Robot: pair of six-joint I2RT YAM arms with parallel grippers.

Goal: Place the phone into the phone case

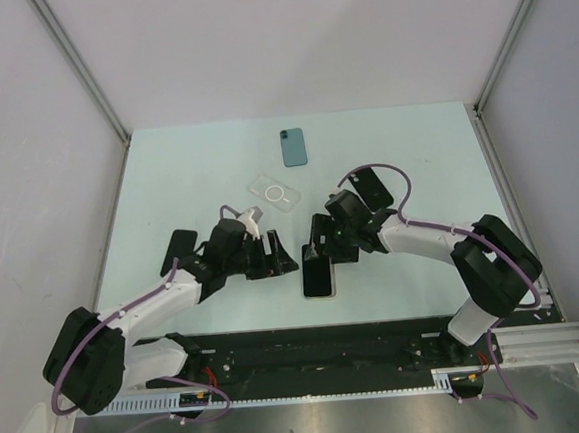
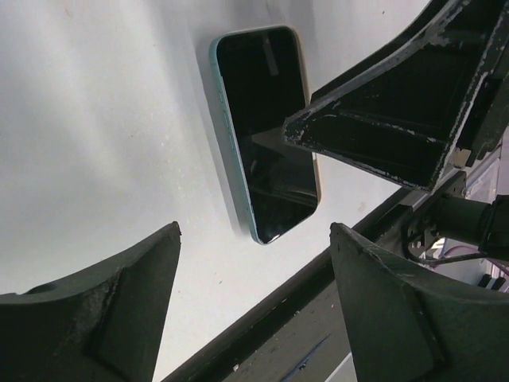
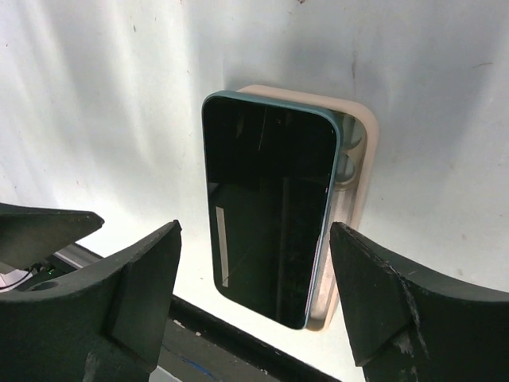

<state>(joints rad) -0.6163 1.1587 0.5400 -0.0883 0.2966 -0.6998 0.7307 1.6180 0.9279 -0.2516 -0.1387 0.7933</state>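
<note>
Phone is lying screen up at the table's near edge: dark glass, teal rim. It's sitting skewed on the cream phone case, whose lip is showing along the phone's top and right side.

Farther back, well apart: a clear case with a ring, then a teal phone lying back up.

Left gripper is hanging wide just left of the phone, gripping nothing. Right gripper is gaping wide over it, also empty, with one finger masking the phone's right edge in the left wrist view.
</note>
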